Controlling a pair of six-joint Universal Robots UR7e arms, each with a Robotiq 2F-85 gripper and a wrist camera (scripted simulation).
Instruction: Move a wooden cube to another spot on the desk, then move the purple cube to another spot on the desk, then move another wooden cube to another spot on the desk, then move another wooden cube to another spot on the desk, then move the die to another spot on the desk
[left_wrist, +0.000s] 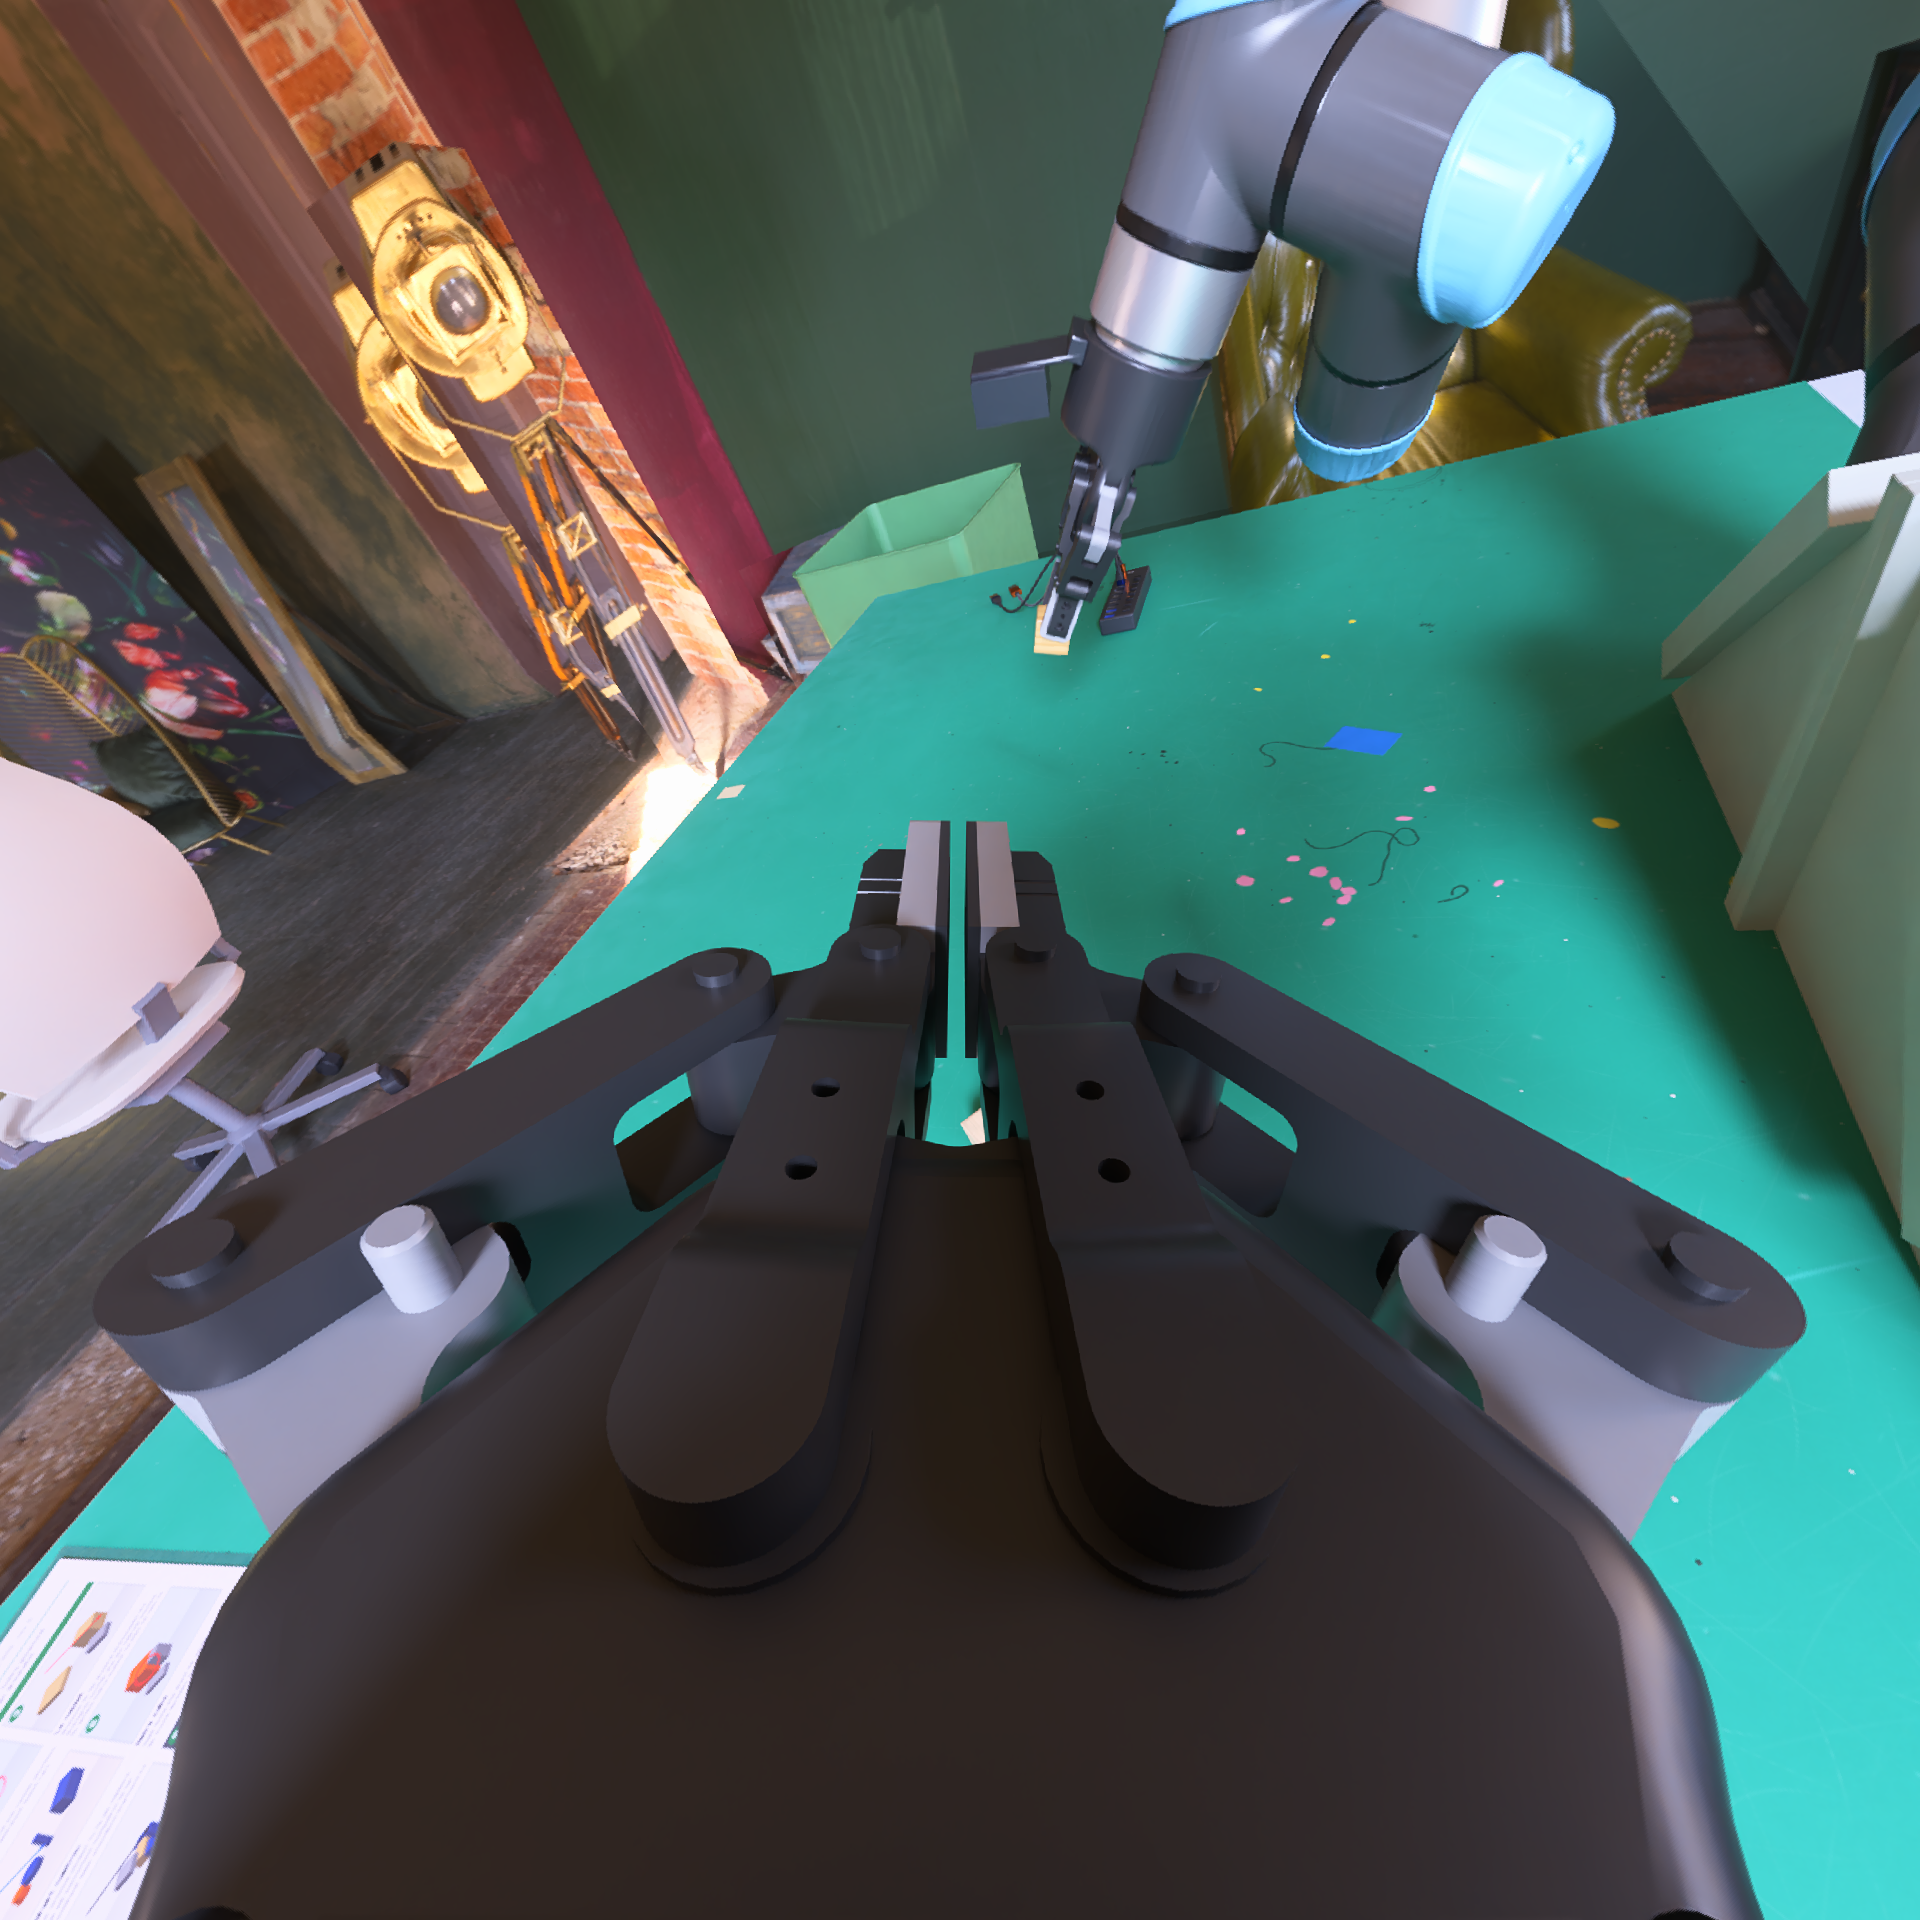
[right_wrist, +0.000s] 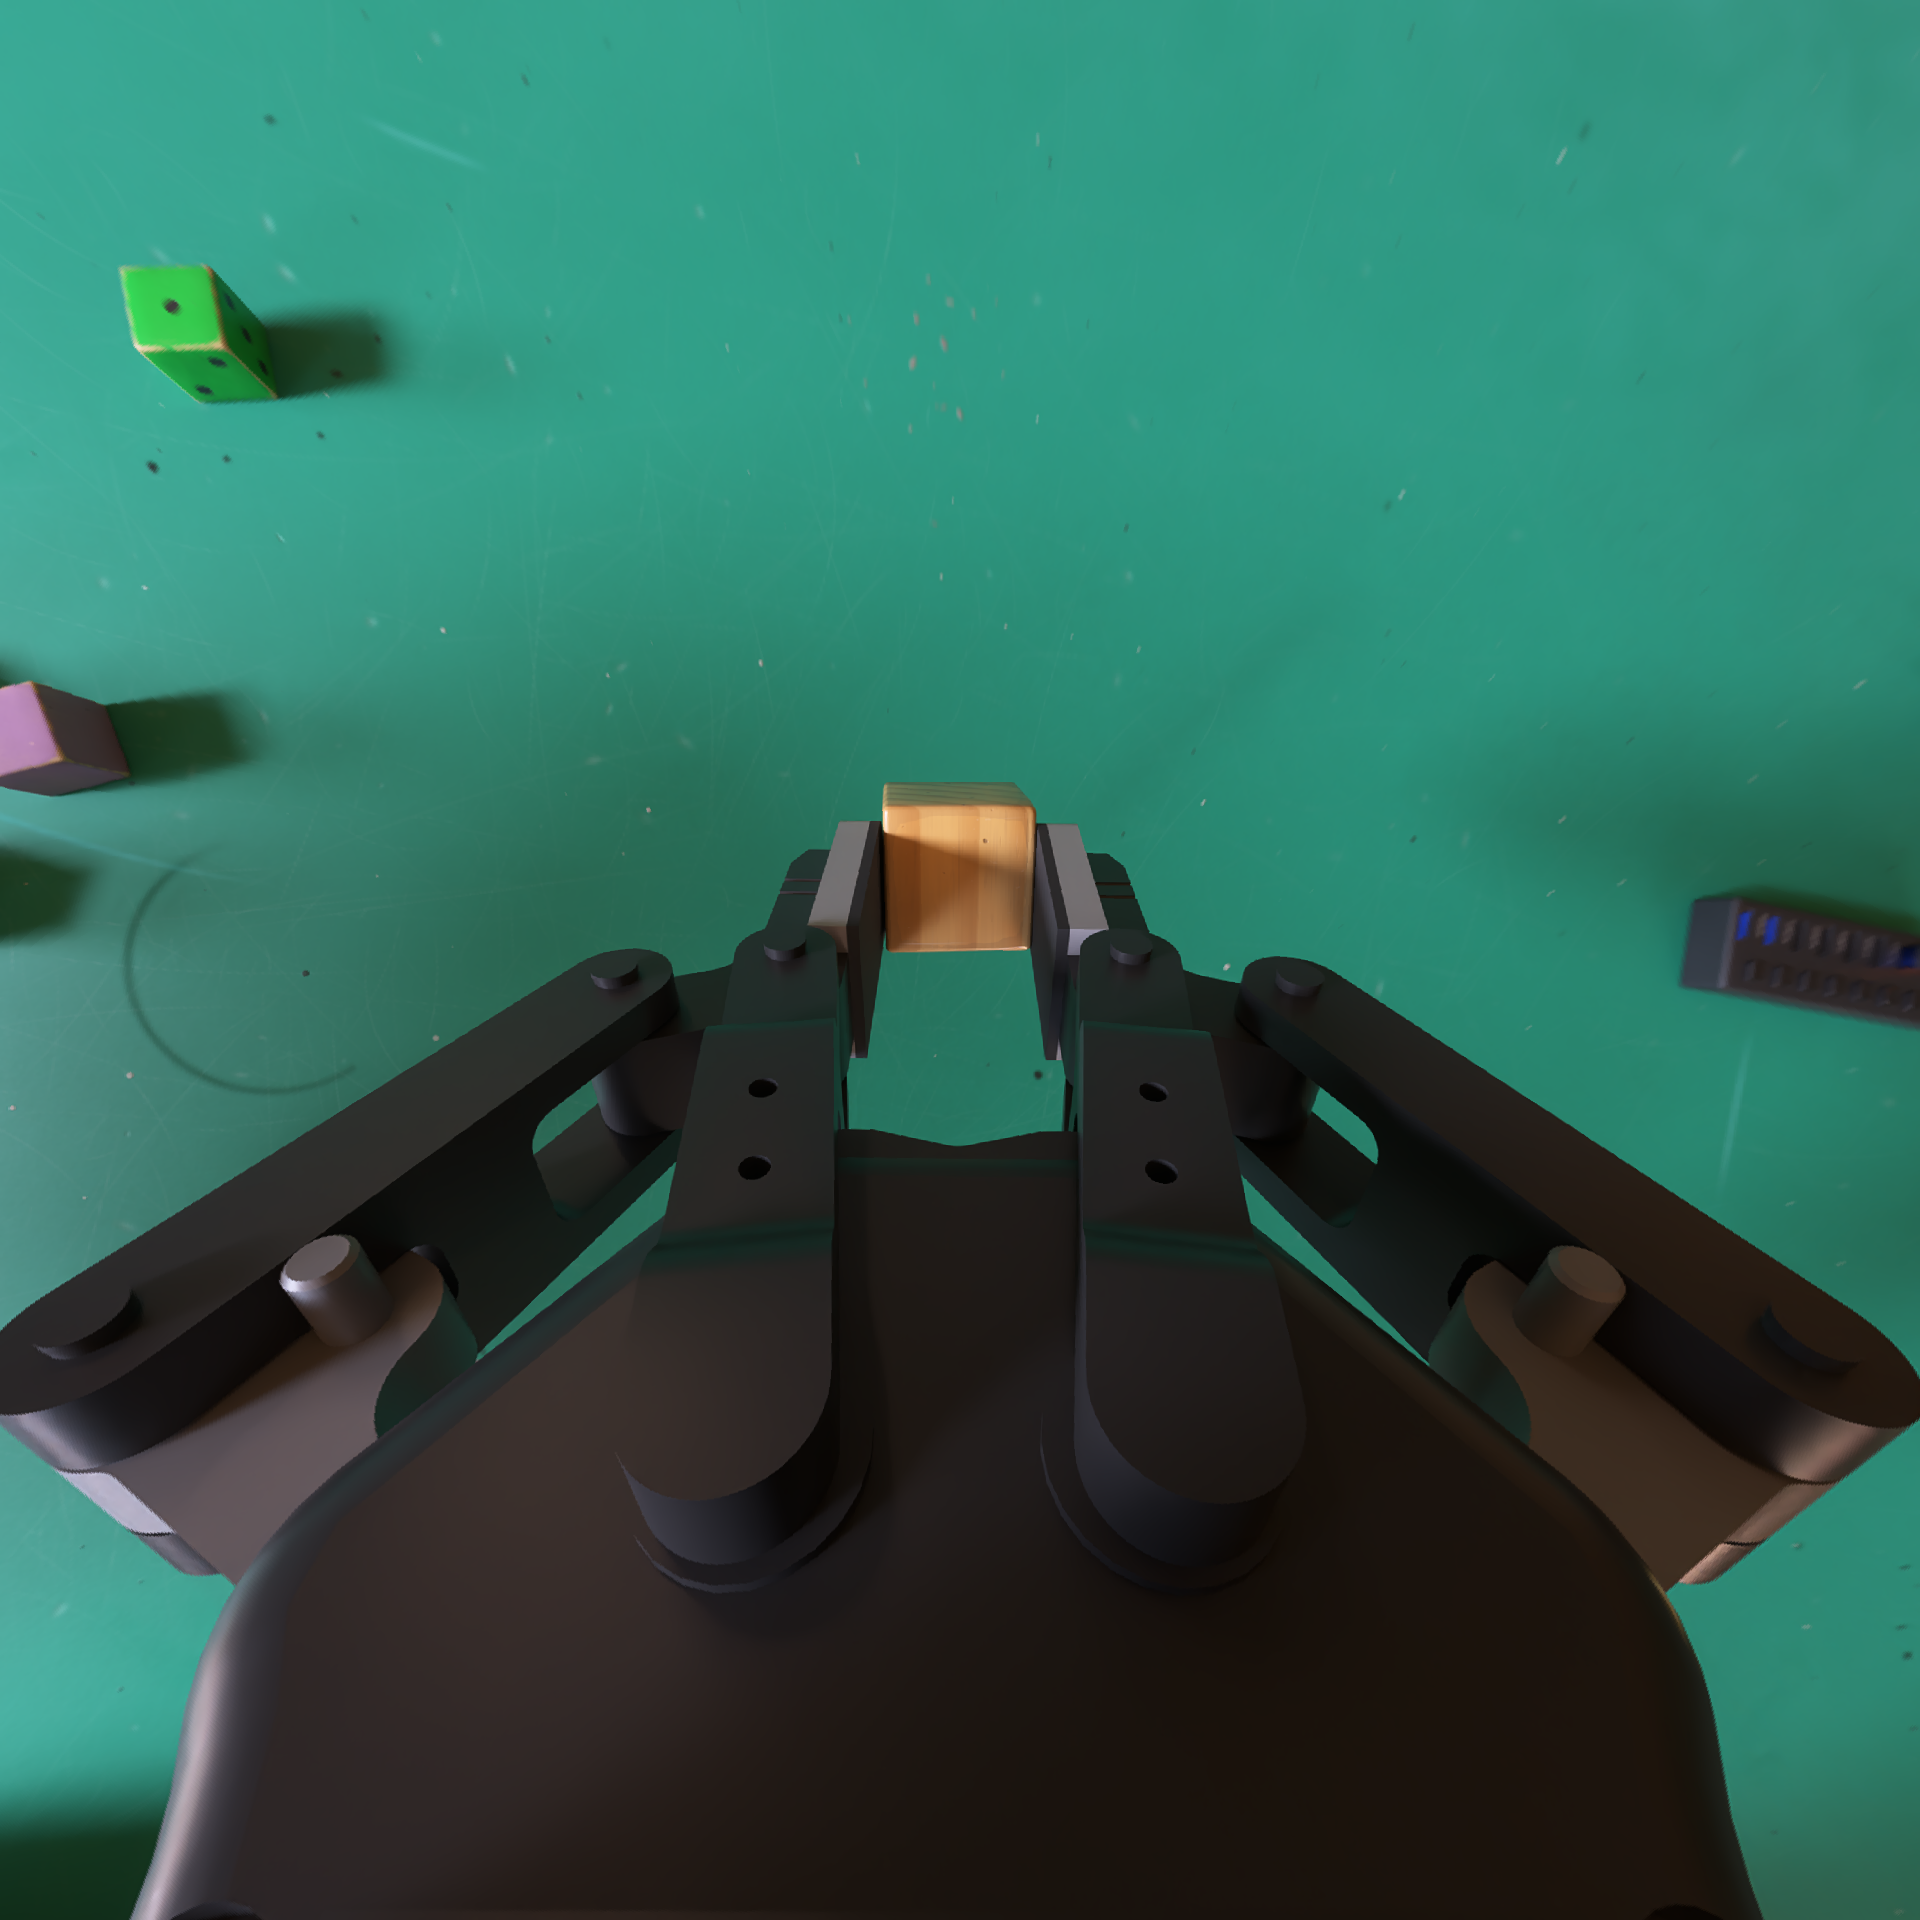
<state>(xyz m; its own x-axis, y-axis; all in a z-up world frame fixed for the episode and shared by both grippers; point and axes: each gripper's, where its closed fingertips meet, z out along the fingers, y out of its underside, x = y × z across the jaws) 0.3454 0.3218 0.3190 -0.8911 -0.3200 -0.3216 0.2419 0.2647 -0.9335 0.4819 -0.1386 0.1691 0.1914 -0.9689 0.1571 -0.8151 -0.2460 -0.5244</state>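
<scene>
My right gripper (right_wrist: 958, 883) is shut on a wooden cube (right_wrist: 958, 868), its pads flat against the cube's two sides, just above the green desk (right_wrist: 1143, 416). A green die (right_wrist: 197, 332) lies at the far left. A purple cube (right_wrist: 57, 738) sits at the left edge, partly cut off. In the left wrist view the right gripper (left_wrist: 1070, 613) shows far off, pointing down at the desk with the wooden cube (left_wrist: 1051, 642) at its tips. My left gripper (left_wrist: 957, 847) is shut and empty, over the desk (left_wrist: 1143, 987). No other wooden cubes are in view.
A dark block with blue marks (right_wrist: 1803, 961) lies right of my right gripper, and also shows in the left wrist view (left_wrist: 1124, 603). A pale cabinet (left_wrist: 1829, 790) stands at the desk's right. A green bin (left_wrist: 914, 545) sits past the far edge. A printed sheet (left_wrist: 83, 1714) lies near the left edge.
</scene>
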